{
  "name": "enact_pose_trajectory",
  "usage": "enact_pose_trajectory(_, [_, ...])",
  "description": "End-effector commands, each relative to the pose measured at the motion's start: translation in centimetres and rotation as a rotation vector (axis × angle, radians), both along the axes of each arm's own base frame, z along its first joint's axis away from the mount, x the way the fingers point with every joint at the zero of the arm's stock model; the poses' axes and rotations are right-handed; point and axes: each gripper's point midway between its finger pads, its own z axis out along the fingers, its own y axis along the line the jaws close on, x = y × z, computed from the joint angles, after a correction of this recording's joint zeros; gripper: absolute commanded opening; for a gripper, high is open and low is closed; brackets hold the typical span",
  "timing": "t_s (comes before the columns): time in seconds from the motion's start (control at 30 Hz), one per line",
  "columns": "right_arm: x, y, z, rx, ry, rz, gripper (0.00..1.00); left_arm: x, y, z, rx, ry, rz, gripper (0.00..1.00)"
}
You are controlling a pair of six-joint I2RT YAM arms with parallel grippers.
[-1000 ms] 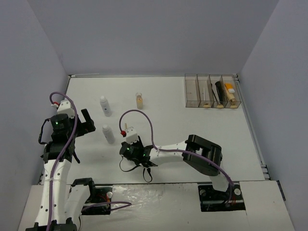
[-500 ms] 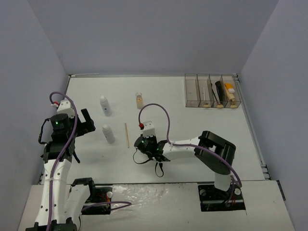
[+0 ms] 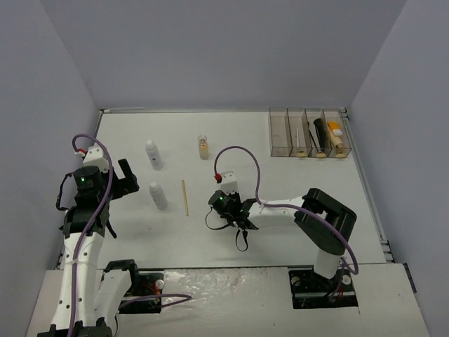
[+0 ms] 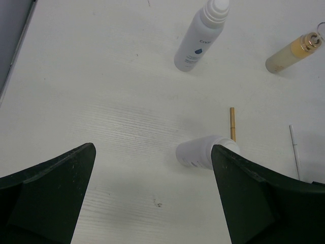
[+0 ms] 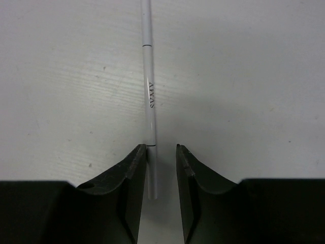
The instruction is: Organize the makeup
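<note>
My right end effector [image 5: 161,150] sat low over the counter [image 5: 254,76], fingers narrowly parted and straddling the near end of the white pencil [image 5: 149,86], which lay pointing to 12 o'clock, hugging the 9 o'clock finger, not pinched. Closing there, I judged, could roll it aside, or its long free end could droop and slip out on the lift. My left end effector [image 4: 152,147] hung spread wide, empty.

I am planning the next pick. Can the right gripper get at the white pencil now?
Probably yes: the white pencil lies flat, one end sits inside the open right gripper, and nothing blocks it.
</note>
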Motion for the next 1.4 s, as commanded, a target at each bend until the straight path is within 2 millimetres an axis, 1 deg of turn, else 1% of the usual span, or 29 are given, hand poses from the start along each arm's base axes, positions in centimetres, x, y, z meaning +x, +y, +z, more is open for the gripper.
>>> enact_pose_trajectory(0.0, [0.7, -2.1, -0.5, -0.054, 0.035, -0.026, 0.29, 1.0, 0.0, 2.4, 0.002, -0.074, 0.001, 0.97])
enact_pose_trajectory(0.13, [1.7, -1.5, -0.5, -0.047, 0.05, -0.003, 0.29, 1.0, 0.0, 2.3, 0.003, -0.072, 0.0, 0.97])
enact_pose_trajectory(0.33, [3.0, 0.0, -1.5, -0.05, 0.091, 0.057, 0.27, 1.1, 0.0, 2.3, 0.003, -0.071, 0.0, 0.97])
enact_pose_trajectory(0.47, [3.8, 0.3, -2.2, -0.051, 0.112, 0.065, 0.19, 1.1, 0.0, 2.3, 0.002, -0.071, -0.001, 0.97])
enact_pose_trajectory(0.57, [4.4, -0.1, -2.4, -0.062, 0.112, 0.056, 0.09, 1.1, 0.0, 2.3, 0.003, -0.071, 0.0, 0.97])
enact_pose_trajectory(0.63, [5.1, -0.4, -1.8, -0.059, 0.1, 0.051, 0.0, 1.1, 0.0, 2.3, 0.002, -0.071, -0.001, 0.97])
enact_pose_trajectory(0.73, [6.4, -0.8, 0.1, -0.053, 0.068, 0.045, 0.0, 1.1, 0.0, 2.4, 0.002, -0.074, -0.001, 0.97])
enact_pose_trajectory(0.77, [7.0, -1.2, 1.2, -0.056, 0.048, 0.041, 0.0, 1.1, 0.0, 2.4, 0.002, -0.074, -0.001, 0.97])
enact_pose_trajectory(0.8, [7.8, -1.3, 3.3, -0.037, 0.012, 0.037, 0.0, 1.0, 0.0, 2.4, 0.002, -0.074, 0.0, 0.97])
enact_pose_trajectory(0.87, [9.8, -2.7, 7.0, -0.025, -0.044, 0.015, 0.0, 1.0, -0.1, 2.4, 0.001, -0.075, -0.003, 0.97])
enact_pose_trajectory(0.97, [12.9, -6.4, 11.1, -0.049, -0.098, -0.013, 0.0, 1.0, -0.1, 2.4, 0.0, -0.073, -0.005, 0.97])
enact_pose_trajectory(1.0, [14.4, -8.2, 12.5, -0.049, -0.118, -0.04, 0.0, 1.0, -0.1, 2.5, 0.001, -0.075, -0.006, 0.97])
enact_pose_trajectory(1.03, [15.9, -10.5, 13.8, -0.054, -0.136, -0.074, 0.0, 1.0, -0.1, 2.5, 0.001, -0.075, -0.006, 0.97])
enact_pose_trajectory(1.07, [17.2, -12.4, 14.7, -0.055, -0.146, -0.102, 0.0, 1.0, -0.1, 2.5, 0.003, -0.076, -0.006, 0.97])
enact_pose_trajectory(1.23, [23.4, -21.7, 17.5, -0.027, -0.187, -0.228, 0.0, 0.9, 0.0, 2.8, 0.009, -0.085, -0.004, 0.97])
enact_pose_trajectory(1.27, [24.3, -23.2, 16.7, -0.021, -0.169, -0.238, 0.0, 0.9, 0.0, 2.9, 0.009, -0.087, -0.004, 0.97])
enact_pose_trajectory(1.3, [25.2, -23.4, 16.6, -0.012, -0.169, -0.232, 0.0, 0.9, -0.1, 2.9, 0.009, -0.088, -0.006, 0.97])
enact_pose_trajectory(1.37, [27.5, -25.1, 16.5, -0.008, -0.176, -0.251, 0.0, 0.9, -0.1, 2.9, 0.01, -0.089, -0.009, 0.97])
